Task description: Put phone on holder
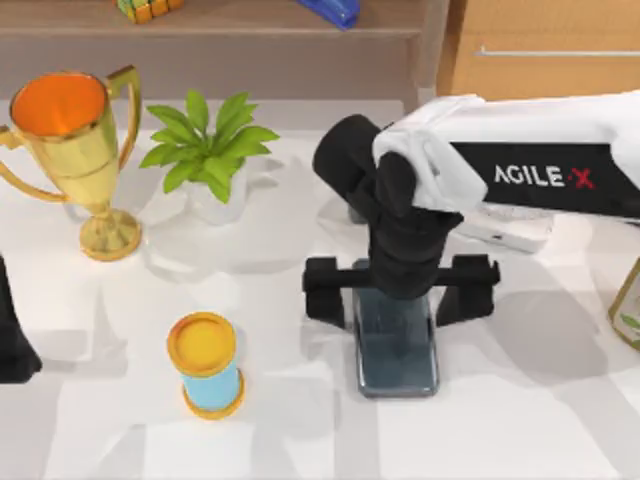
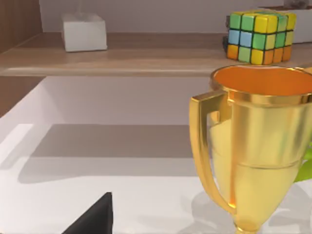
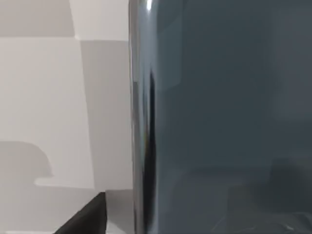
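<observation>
The phone (image 1: 397, 350) is a dark grey-blue glossy slab lying flat on the white table, right of centre. My right gripper (image 1: 398, 290) hangs straight over its far end, open. One black finger (image 1: 325, 290) stands left of the phone and the other right of it, both apart from its edges. In the right wrist view the phone (image 3: 219, 117) is very close, with a black fingertip (image 3: 85, 217) beside it. A white piece (image 1: 512, 233), perhaps the holder, pokes out from under the right arm. My left gripper (image 1: 12, 335) is parked at the table's left edge.
A gold trophy (image 1: 75, 130) stands back left, also seen as the trophy (image 2: 258, 146) from the left wrist. A small plant (image 1: 205, 150) is beside it. A yellow-and-blue spool (image 1: 207, 365) stands front left. A greenish bottle (image 1: 630, 305) is at the right edge. A colour cube (image 2: 258, 36) sits on the shelf.
</observation>
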Available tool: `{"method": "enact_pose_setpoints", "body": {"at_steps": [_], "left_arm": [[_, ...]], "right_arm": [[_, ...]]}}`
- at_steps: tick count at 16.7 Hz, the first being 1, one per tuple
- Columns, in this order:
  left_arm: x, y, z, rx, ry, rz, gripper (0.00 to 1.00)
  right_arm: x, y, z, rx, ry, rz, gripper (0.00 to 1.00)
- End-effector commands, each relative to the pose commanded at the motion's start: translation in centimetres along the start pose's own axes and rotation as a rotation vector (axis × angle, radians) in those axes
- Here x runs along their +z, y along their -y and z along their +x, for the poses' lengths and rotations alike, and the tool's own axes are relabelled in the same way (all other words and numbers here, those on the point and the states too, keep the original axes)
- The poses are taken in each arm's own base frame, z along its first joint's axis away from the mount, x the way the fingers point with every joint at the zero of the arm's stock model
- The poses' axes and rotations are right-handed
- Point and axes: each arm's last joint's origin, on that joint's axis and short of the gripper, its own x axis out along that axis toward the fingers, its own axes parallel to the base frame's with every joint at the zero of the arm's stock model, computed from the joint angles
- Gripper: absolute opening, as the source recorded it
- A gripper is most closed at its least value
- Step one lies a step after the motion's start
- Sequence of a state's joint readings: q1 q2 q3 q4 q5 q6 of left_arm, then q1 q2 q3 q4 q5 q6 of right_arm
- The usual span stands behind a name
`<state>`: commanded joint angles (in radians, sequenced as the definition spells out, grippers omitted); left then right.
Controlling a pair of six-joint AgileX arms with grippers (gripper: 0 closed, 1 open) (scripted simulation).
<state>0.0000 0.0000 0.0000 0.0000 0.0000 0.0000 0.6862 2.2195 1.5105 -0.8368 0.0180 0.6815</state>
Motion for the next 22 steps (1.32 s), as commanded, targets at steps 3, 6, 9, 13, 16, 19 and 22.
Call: {"method": "enact_pose_setpoints", "body": {"at_steps": [3, 6, 9, 13, 16, 19, 22], "left_arm": [[0.0, 0.0, 0.0, 0.0, 0.0, 0.0, 1.0], [0.0, 0.0, 0.0, 0.0, 0.0, 0.0, 1.0], [0.0, 0.0, 0.0, 0.0, 0.0, 0.0, 1.0], [0.0, 0.0, 0.0, 0.0, 0.0, 0.0, 1.0], [0.0, 0.0, 0.0, 0.0, 0.0, 0.0, 1.0], [0.0, 0.0, 0.0, 0.0, 0.0, 0.0, 1.0], [0.0, 0.0, 0.0, 0.0, 0.0, 0.0, 1.0]], "right_arm": [[0.0, 0.0, 0.0, 0.0, 0.0, 0.0, 0.77], [0.0, 0.0, 0.0, 0.0, 0.0, 0.0, 0.55], [0.0, 0.0, 0.0, 0.0, 0.0, 0.0, 0.32], [0.0, 0.0, 0.0, 0.0, 0.0, 0.0, 0.02], [0.0, 0.0, 0.0, 0.0, 0.0, 0.0, 0.0], [0.0, 0.0, 0.0, 0.0, 0.0, 0.0, 0.0], [0.0, 0.2, -1.8, -0.004, 0.027, -0.005, 0.0]]}}
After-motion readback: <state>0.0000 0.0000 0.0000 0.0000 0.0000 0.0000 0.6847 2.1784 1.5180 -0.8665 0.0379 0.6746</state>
